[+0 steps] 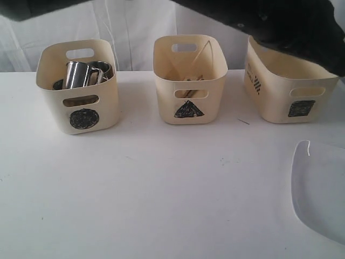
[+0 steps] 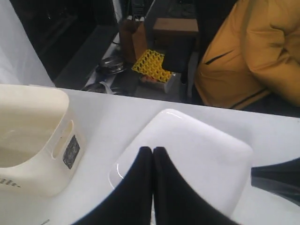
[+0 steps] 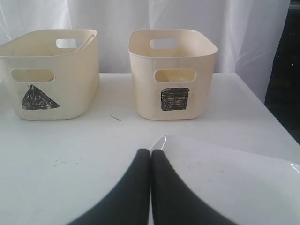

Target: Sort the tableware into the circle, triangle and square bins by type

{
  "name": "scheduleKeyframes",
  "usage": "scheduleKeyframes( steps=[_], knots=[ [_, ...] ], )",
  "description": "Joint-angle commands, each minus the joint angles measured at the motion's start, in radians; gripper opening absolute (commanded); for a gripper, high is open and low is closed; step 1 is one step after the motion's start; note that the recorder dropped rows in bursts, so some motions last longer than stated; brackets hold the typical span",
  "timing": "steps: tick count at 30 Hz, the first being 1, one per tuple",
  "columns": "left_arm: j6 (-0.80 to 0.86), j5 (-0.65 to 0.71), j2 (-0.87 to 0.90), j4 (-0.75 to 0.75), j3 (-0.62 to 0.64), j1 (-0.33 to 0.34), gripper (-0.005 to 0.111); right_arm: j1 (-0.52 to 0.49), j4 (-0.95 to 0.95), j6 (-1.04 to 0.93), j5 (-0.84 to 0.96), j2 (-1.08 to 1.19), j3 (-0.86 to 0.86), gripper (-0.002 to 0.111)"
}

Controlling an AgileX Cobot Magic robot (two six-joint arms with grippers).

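Three cream bins stand in a row at the back. The circle bin [image 1: 81, 108] holds steel mugs [image 1: 78, 74]. The triangle bin [image 1: 188, 81] [image 3: 51, 75] has wooden chopsticks [image 1: 192, 78] inside. The square bin [image 1: 285, 89] [image 3: 173, 70] [image 2: 33, 140] is partly covered by a black arm [image 1: 302, 27]. A clear plate [image 1: 323, 194] [image 2: 201, 154] [image 3: 243, 183] lies flat at the right front. My left gripper [image 2: 153, 149] is shut over the plate's near part. My right gripper [image 3: 150, 152] is shut at the plate's corner. Nothing shows between either pair of fingers.
A person in a yellow jacket [image 2: 253, 56] and a yellow lattice object [image 2: 151, 65] are beyond the table's edge. A small dark sliver [image 1: 243, 121] lies on the white table [image 1: 161, 183] between the triangle and square bins. White curtain hangs behind the bins.
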Motion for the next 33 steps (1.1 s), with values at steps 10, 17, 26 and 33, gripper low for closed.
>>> scheduleKeyframes(
  steps=[10, 17, 26, 33],
  knots=[
    [-0.02, -0.23, -0.281, 0.059, 0.342, 0.001, 0.0, 0.002, -0.005, -0.002, -0.007, -0.007, 0.006, 0.0],
    [-0.02, -0.209, -0.509, 0.067, 0.555, 0.069, 0.0, 0.002, -0.005, -0.002, -0.007, -0.007, 0.006, 0.0],
    [-0.027, -0.186, -0.822, 0.06, 0.867, 0.165, 0.0, 0.002, -0.005, -0.002, -0.007, -0.007, 0.006, 0.0],
    [-0.087, -0.173, -1.114, 0.06, 1.123, 0.248, 0.0, 0.002, -0.005, -0.002, -0.007, -0.007, 0.006, 0.0]
  ],
)
